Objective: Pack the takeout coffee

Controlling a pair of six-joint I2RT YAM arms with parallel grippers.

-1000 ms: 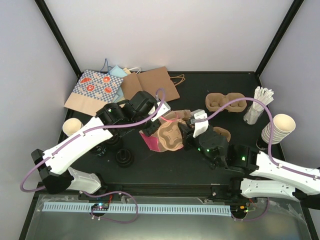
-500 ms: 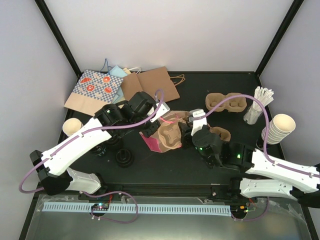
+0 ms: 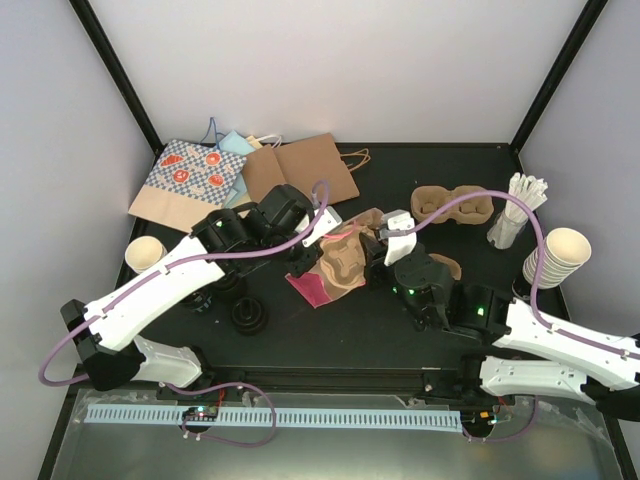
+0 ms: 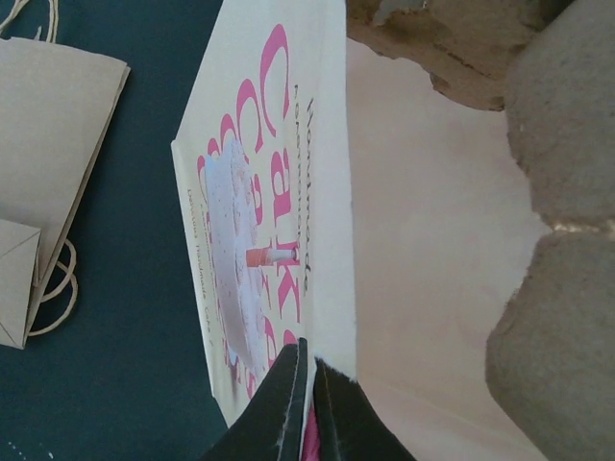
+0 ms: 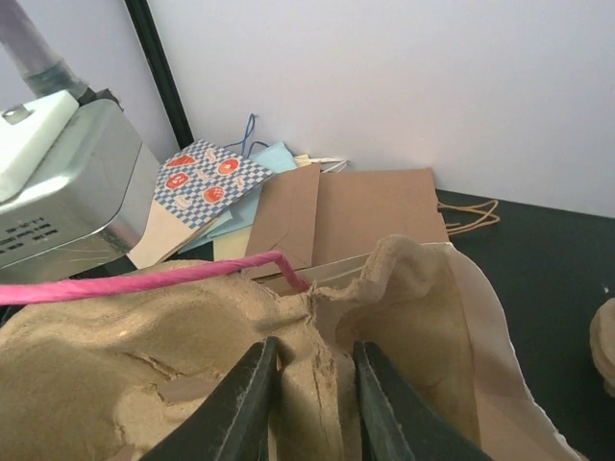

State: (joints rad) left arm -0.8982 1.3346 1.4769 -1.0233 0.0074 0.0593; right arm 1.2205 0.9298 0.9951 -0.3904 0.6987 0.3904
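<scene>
**Together, Two Arms Got the Bag Ready**

The table [image 3: 400,330] was black and flat. Near its middle the paper bag [image 4: 279,192] was held upright. It was white and smooth, with pink cake letters and a pink string handle. In the top view its mouth pointed upward, probably so things could slide in. The left gripper [image 4: 309,379] had its jaws squeezed almost shut on the thin edge of the bag's mouth, most likely to hold it open.

Next in size was the cup tray [image 5: 144,384]. It was brown, bumpy and rough, like egg-box card, and part of it sat inside the bag's mouth. The right gripper [image 5: 309,403] reached in from 4 o'clock. Its jaws were closed onto a ridge of the tray, pinching it between them. That hold looked right for pushing the tray deeper.

Smallest was the takeout coffee [image 3: 248,316]. It stood on the table at 8 o'clock from the bag, near it but not touching, and showed a round black lid. No cup sat in the tray, so the packing was not yet done.
</scene>
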